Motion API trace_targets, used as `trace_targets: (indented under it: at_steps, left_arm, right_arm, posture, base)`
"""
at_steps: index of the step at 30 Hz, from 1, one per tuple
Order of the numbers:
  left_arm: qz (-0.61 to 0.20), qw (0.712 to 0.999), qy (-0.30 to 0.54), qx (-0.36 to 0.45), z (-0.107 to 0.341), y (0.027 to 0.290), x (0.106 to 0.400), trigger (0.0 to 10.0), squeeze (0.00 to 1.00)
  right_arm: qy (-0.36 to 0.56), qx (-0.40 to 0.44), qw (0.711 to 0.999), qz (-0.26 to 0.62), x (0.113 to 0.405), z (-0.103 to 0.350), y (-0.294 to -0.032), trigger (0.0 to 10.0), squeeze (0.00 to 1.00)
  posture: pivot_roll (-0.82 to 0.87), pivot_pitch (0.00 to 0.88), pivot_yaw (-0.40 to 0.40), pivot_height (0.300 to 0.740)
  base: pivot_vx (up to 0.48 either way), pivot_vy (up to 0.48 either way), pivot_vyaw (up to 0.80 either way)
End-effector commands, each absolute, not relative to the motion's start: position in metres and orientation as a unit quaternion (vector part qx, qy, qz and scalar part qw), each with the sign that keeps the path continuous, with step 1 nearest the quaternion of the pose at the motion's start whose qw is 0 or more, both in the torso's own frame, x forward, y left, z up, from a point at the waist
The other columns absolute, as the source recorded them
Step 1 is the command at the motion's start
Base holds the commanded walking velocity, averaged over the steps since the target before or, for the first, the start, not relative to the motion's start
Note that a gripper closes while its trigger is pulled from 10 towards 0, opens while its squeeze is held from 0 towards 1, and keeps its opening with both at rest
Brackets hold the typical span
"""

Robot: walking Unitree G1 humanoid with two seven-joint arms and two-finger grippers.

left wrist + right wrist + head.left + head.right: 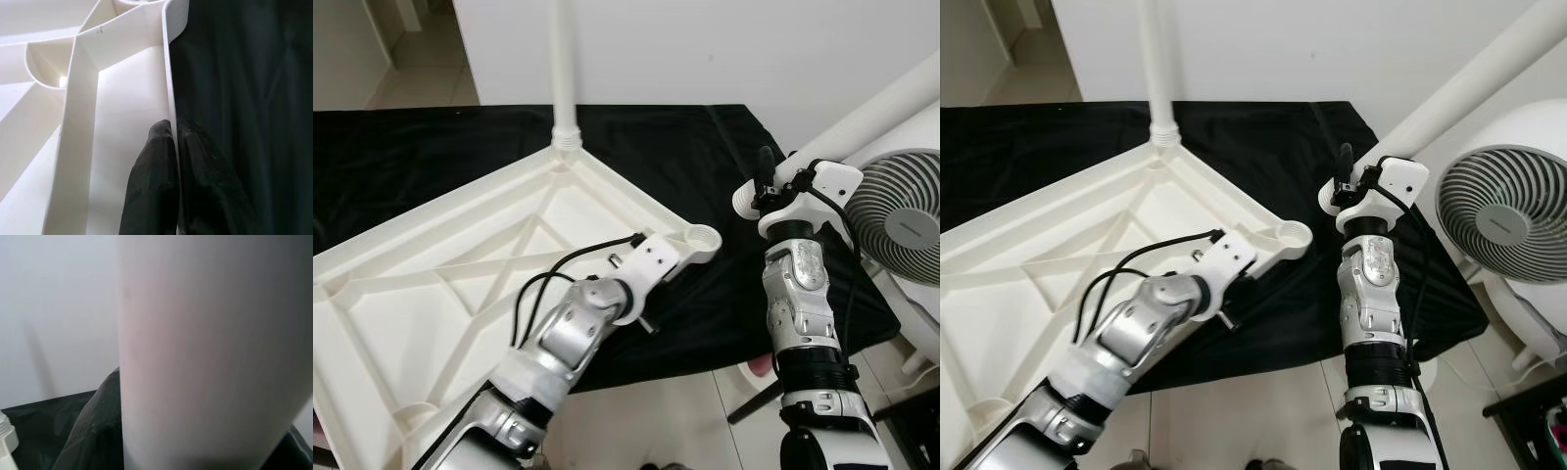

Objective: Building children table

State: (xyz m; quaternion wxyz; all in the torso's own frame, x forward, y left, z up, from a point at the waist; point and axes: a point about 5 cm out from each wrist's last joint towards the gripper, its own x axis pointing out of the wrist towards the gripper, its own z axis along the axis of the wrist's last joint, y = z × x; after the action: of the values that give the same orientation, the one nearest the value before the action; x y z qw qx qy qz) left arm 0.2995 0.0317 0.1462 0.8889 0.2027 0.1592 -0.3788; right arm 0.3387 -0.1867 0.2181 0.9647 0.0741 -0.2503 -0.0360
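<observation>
Spreading across the left and centre of the frame, the upturned white tabletop (460,284) lies on a black cloth (705,166), one leg (564,69) already standing at its far corner. The left gripper (173,161) pinches the tabletop's rim just beside the empty corner socket (703,238). At centre right the right gripper (766,176) is closed around a loose leg (891,103), its long axis slanting to the upper right, threaded end (744,201) lowest and just right of that socket. A fan (901,215) stands at the right edge.

Silver arms, black cables, black-fingered pincers
</observation>
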Motion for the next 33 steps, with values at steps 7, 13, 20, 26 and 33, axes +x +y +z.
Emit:
trace_targets:
  at_steps: [7, 13, 20, 26, 33]
  left_arm:
    - [-0.392, 0.864, 0.200, 0.245, 0.133, 0.072, 0.282, 0.0, 0.00]
    - [-0.450, 0.842, 0.173, 0.244, 0.144, 0.072, 0.267, 0.0, 0.00]
    - [-0.512, 0.815, 0.144, 0.230, 0.157, 0.064, 0.253, 7.3, 0.00]
    - [-0.577, 0.785, 0.145, 0.172, 0.164, 0.052, 0.242, 10.0, 1.00]
    - [-0.612, 0.760, 0.123, 0.179, 0.172, 0.057, 0.239, 10.0, 0.00]
  right_arm:
    - [-0.249, 0.076, 0.965, -0.035, 0.339, 0.218, -0.186, 10.0, 0.00]
    - [-0.247, 0.074, 0.966, -0.030, 0.341, 0.218, -0.184, 10.0, 0.00]
    - [-0.246, 0.068, 0.966, -0.027, 0.342, 0.220, -0.185, 10.0, 0.00]
    - [-0.244, 0.063, 0.968, -0.022, 0.344, 0.220, -0.185, 10.0, 0.00]
    - [-0.239, 0.060, 0.969, -0.008, 0.347, 0.220, -0.182, 10.0, 0.00]
  posture:
    - [0.18, 0.087, -0.010, 0.740]
    - [0.19, 0.088, -0.017, 0.740]
    - [0.19, 0.088, -0.023, 0.740]
    - [0.18, 0.081, -0.033, 0.740]
    - [0.18, 0.071, -0.045, 0.740]
  base:
    - [0.000, 0.000, 0.00]
    - [0.000, 0.000, 0.00]
    - [0.000, 0.000, 0.00]
    - [0.000, 0.000, 0.00]
    - [0.000, 0.000, 0.00]
